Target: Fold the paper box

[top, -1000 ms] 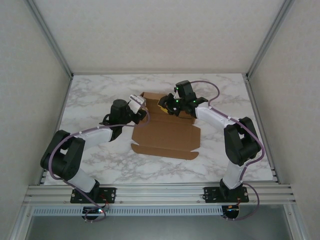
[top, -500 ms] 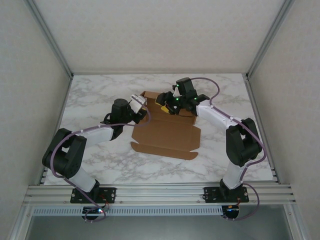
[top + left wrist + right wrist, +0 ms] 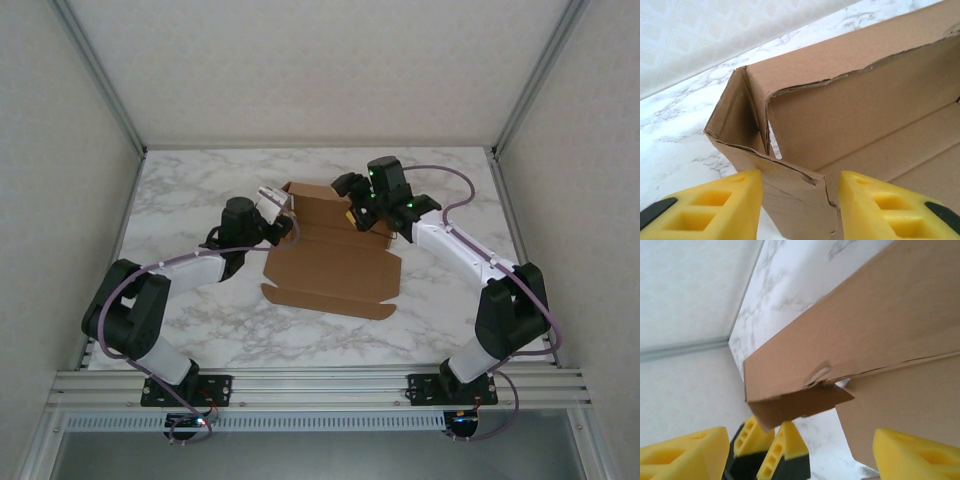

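Observation:
The paper box (image 3: 330, 265) is a brown cardboard sheet on the marble table, with its near flap flat and its far wall and left side flap raised. My left gripper (image 3: 272, 200) is at the far left corner. In the left wrist view that side flap (image 3: 790, 190) fills the gap between its yellow pads, but the left gripper (image 3: 800, 210) is part open. My right gripper (image 3: 352, 200) hovers over the far wall, open. In the right wrist view the right gripper (image 3: 800, 460) stands wide, with the box corner (image 3: 800, 405) above it and the left gripper's fingers (image 3: 790, 440) beyond.
The marble table (image 3: 200, 190) has bare room left, right and in front of the box. Pale enclosure walls with metal posts (image 3: 110, 90) close in three sides. An aluminium rail (image 3: 320, 385) runs along the near edge by the arm bases.
My right gripper has opened, let go of the box's far wall and drawn back to the right, its elbow swinging outward. The left gripper has stayed at the far left corner.

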Action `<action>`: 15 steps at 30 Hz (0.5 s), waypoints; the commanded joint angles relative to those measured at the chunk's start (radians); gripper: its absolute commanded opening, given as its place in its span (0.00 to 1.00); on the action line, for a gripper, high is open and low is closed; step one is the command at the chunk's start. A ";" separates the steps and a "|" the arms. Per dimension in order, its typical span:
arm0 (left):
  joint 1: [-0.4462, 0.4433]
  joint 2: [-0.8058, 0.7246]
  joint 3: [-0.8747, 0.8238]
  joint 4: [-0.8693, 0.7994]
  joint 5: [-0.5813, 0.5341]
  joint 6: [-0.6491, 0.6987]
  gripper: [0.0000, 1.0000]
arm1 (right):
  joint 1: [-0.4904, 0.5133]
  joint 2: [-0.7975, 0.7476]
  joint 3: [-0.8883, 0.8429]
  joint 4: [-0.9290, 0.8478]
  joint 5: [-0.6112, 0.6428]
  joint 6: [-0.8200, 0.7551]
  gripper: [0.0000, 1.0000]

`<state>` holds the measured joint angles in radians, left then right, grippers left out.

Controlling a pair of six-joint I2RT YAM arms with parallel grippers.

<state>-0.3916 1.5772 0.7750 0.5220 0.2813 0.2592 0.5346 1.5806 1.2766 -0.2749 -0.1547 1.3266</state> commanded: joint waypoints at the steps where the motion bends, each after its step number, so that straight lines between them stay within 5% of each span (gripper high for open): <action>1: -0.014 -0.017 -0.010 0.047 0.034 -0.052 0.44 | -0.005 0.000 -0.020 -0.045 0.122 0.123 0.77; 15: -0.019 -0.220 -0.047 -0.061 0.110 -0.077 0.48 | -0.037 0.063 -0.033 -0.022 0.178 0.138 0.66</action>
<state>-0.4080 1.4315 0.7494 0.4847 0.3527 0.2035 0.5034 1.6176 1.2560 -0.2817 -0.0090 1.4559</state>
